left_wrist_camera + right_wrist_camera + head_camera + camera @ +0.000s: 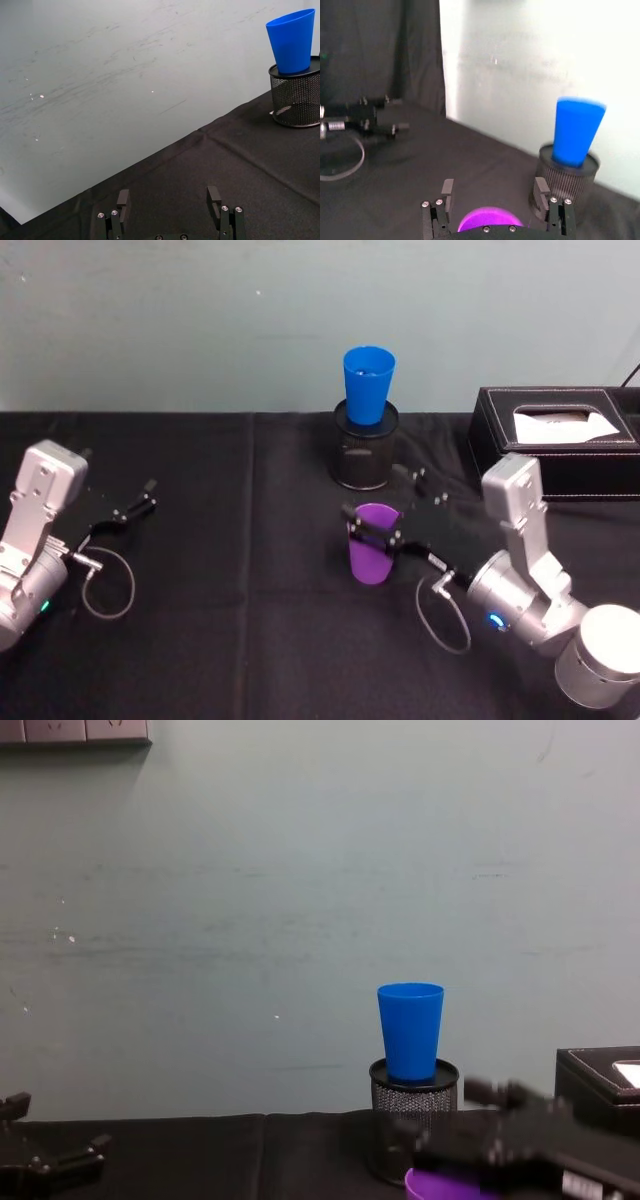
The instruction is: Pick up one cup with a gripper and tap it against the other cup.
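The purple cup (372,552) stands upright on the black cloth at mid-table. My right gripper (375,495) is open and straddles its upper part, one finger on each side. In the right wrist view the purple cup's rim (490,220) lies between the spread fingers (447,192), with a small gap on each side. The blue cup (368,385) sits upright on top of an upturned black mesh pen holder (365,455) just behind, and also appears as the blue cup (410,1030) in the chest view. My left gripper (140,498) rests open at the far left, holding nothing.
A black tissue box (560,440) stands at the back right, close to the right arm. A pale wall rises right behind the table's far edge. Loose cables loop beside both wrists.
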Motion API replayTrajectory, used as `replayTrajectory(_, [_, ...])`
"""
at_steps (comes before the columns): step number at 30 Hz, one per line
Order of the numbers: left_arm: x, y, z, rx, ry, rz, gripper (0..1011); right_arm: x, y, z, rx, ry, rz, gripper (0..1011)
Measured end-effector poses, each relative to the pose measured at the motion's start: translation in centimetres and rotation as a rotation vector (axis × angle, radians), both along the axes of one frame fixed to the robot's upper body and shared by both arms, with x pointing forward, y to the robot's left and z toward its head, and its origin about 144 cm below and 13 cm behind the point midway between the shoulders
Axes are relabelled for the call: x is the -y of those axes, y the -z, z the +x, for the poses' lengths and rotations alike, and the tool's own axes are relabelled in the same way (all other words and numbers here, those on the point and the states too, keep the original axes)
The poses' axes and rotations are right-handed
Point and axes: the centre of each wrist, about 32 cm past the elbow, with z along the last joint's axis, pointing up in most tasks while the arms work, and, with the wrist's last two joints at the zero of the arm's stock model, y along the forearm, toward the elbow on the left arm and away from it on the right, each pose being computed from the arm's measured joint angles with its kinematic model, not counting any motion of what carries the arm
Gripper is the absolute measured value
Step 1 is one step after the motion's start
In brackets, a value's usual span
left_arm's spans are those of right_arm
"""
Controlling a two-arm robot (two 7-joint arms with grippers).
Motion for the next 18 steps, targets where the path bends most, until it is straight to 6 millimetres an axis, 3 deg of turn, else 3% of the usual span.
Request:
replayTrajectory(8, [0.0, 0.0, 0.0, 0.000, 0.000, 0.000, 1000, 0.5, -3.6, 0.0, 0.035, 0.072, 0.023, 1003])
replayTrajectory(18, [0.0, 0.0, 0.0, 0.000, 0.000, 0.000, 1000, 1.9, -3.6, 0.2, -0.039, 0.316, 0.056, 1003])
